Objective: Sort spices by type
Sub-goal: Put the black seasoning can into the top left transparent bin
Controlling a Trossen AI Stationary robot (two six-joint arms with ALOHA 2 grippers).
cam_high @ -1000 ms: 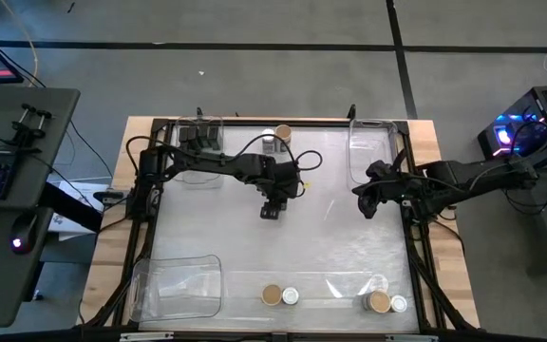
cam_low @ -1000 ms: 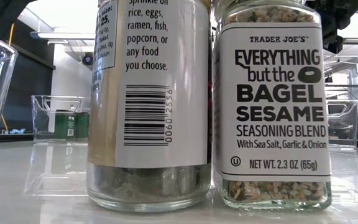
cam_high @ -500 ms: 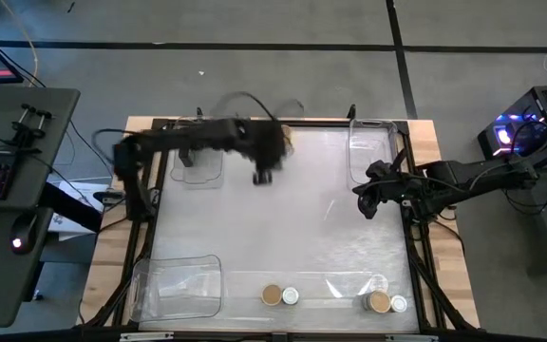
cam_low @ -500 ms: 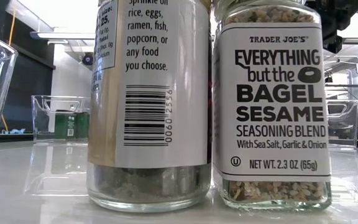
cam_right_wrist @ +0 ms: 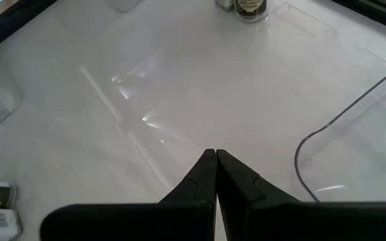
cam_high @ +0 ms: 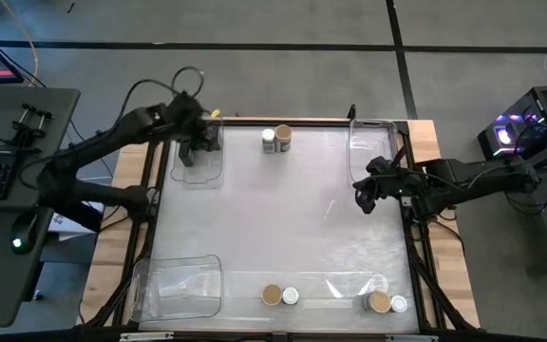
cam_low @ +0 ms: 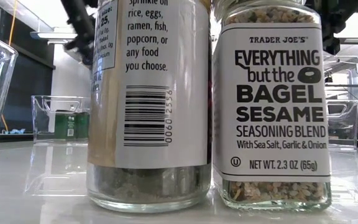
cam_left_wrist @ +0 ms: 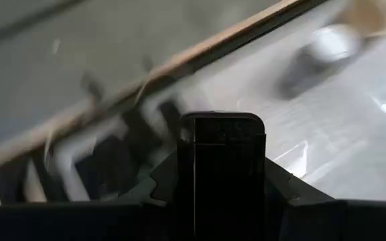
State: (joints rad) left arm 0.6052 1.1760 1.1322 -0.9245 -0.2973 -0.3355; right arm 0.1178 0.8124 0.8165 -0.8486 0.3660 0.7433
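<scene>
Spice box (cam_left_wrist: 221, 167), black and squarish, is clamped between the fingers of the left pincer (cam_high: 200, 142), whose jaws are closed part-way onto its sides. The pincer hangs at the table's far left corner, with the far-left bin (cam_high: 186, 174) directly under it. Dark shapes lie in that bin below the fingers. They may be more black boxes, but they are too blurred to be sure. Judging by this, the black kind is nearly gathered and this box only needs lowering and letting go.

The round jars look unsorted. Just to the right of the left pincer, along the same far edge, a white-topped jar (cam_high: 269, 141) and a tan-topped jar (cam_high: 284, 137) stand touching on the bare table. Well towards the near edge is another mixed pair (cam_high: 280, 295), also side by side, and the near-left bin (cam_high: 174, 290) beside it seems to hold nothing.

The right pincer (cam_high: 361, 198) is fully closed and holds nothing, hovering over bare table. The far-right bin (cam_high: 373, 142) just behind it looks empty. Towards the near edge from it stands a third mixed pair (cam_high: 387, 303), by a clear bin (cam_high: 340, 283); whether inside it, I cannot tell.
</scene>
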